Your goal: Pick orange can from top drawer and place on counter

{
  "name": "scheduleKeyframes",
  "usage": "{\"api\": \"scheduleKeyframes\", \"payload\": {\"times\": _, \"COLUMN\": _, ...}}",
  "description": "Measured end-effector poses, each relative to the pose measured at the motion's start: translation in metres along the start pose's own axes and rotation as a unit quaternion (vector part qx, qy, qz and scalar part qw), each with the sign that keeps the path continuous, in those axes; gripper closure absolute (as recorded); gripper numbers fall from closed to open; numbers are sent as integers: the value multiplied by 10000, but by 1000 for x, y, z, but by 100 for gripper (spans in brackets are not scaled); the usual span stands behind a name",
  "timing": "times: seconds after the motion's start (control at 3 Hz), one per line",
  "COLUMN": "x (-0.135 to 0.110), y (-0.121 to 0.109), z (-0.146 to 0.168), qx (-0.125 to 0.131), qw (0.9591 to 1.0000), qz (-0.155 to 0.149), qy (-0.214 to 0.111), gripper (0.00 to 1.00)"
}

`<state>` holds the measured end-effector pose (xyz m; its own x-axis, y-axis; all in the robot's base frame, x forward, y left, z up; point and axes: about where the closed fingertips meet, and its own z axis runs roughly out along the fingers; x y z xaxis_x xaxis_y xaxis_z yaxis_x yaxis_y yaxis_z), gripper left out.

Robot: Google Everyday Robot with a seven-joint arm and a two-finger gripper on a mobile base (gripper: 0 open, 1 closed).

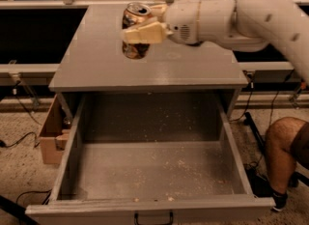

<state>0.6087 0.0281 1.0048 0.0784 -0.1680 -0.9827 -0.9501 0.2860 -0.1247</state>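
The orange can (133, 45) is held upright in my gripper (143, 26), above the middle of the grey counter (91, 64). Its silver top with pull tab shows at the upper left of the fingers (145, 32), which cross its side. The white arm reaches in from the right. The top drawer (154, 171) stands pulled open below the counter, its flat bottom speckled with crumbs and holding nothing else. Its small dark handle (153, 217) shows at the front edge.
A cardboard box (50, 134) stands on the floor left of the cabinet. A person's knee (285, 142) is at the right of the drawer. Cables lie on the floor at both sides. A rail with posts runs behind the counter.
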Motion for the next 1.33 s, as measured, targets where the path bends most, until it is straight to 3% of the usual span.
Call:
{"api": "scheduleKeyframes", "payload": {"times": 0.33, "x": -7, "y": -43, "z": 54, "qx": 249, "qw": 9995, "qz": 214, "qy": 26, "gripper": 100}}
{"api": "scheduleKeyframes", "payload": {"times": 0.67, "x": 20, "y": -62, "z": 101, "qx": 261, "qw": 9987, "qz": 437, "qy": -1, "gripper": 100}}
{"api": "scheduleKeyframes", "payload": {"times": 1.0, "x": 60, "y": -68, "z": 132, "qx": 202, "qw": 9976, "qz": 655, "qy": -88, "gripper": 100}}
{"api": "scheduleKeyframes", "payload": {"times": 1.33, "x": 104, "y": -60, "z": 158, "qx": 61, "qw": 9986, "qz": 533, "qy": 38, "gripper": 98}}
